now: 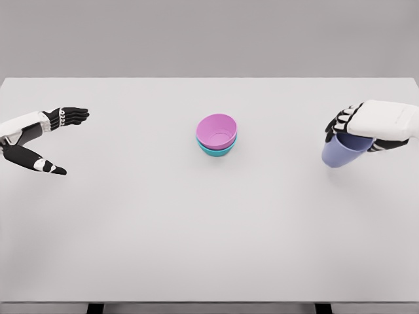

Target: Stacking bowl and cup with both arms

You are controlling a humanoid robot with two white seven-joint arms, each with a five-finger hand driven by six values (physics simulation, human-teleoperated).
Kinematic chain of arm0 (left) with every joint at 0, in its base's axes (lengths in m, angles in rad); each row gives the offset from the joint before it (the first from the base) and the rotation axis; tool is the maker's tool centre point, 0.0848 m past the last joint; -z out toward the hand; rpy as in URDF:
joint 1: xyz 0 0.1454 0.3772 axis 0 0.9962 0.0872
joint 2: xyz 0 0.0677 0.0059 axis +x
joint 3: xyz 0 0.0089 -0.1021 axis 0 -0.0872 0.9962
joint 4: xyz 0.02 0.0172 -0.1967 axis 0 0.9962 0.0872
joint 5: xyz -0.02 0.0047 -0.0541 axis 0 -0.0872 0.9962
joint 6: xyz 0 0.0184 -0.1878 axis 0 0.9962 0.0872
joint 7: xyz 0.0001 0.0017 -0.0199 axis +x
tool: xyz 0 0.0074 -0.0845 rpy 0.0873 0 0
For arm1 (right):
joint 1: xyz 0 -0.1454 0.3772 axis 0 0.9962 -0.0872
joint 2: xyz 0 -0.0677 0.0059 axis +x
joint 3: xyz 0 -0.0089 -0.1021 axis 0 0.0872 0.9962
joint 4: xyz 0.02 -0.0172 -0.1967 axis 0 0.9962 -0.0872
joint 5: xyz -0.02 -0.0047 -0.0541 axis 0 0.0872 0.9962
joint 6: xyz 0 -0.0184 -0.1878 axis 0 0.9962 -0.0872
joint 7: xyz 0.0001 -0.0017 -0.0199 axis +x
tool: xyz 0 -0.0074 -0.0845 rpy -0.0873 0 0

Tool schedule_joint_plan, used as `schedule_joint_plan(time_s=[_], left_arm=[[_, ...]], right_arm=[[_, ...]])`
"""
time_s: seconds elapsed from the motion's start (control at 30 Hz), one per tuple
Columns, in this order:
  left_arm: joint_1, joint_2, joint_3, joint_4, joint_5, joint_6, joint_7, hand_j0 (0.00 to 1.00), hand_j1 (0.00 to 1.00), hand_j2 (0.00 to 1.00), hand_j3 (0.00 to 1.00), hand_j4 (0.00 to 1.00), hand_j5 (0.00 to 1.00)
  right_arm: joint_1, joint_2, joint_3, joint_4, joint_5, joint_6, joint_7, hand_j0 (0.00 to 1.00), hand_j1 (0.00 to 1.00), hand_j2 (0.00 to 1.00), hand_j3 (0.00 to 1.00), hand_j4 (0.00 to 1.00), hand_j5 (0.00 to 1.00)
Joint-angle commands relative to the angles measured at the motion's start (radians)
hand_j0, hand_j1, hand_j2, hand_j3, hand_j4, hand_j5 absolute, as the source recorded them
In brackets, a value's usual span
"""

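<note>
The right hand (366,127) grips the bluish cup (342,150) by its rim at the table's (131,229) right, and, tilted as it hangs, the cup may slip or tip the pink bowl (217,129) nested in the teal bowl (216,150) at centre, while the left hand (49,137) waits open-fingered at the left.

One view only, from the head camera, high above the near edge of the table (209,248), looking steeply down and forward; far edge and both side edges in frame.
</note>
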Motion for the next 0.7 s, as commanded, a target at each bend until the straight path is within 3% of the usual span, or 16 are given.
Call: schedule_joint_plan(time_s=[0.0,0.67], left_arm=[[0.0,0.001,0.002,0.0,0.008,0.002,0.0,1.0,1.0,1.0,1.0,1.0,1.0],[0.0,0.001,0.001,-0.002,0.008,0.002,0.0,1.0,1.0,1.0,1.0,1.0,1.0]], right_arm=[[-0.005,0.008,-0.003,0.001,-0.024,0.003,-0.001,0.67,0.67,0.67,0.67,0.67,0.67],[-0.091,0.131,-0.003,0.009,-0.032,0.003,-0.001,0.66,0.66,0.66,0.66,0.66,0.66]])
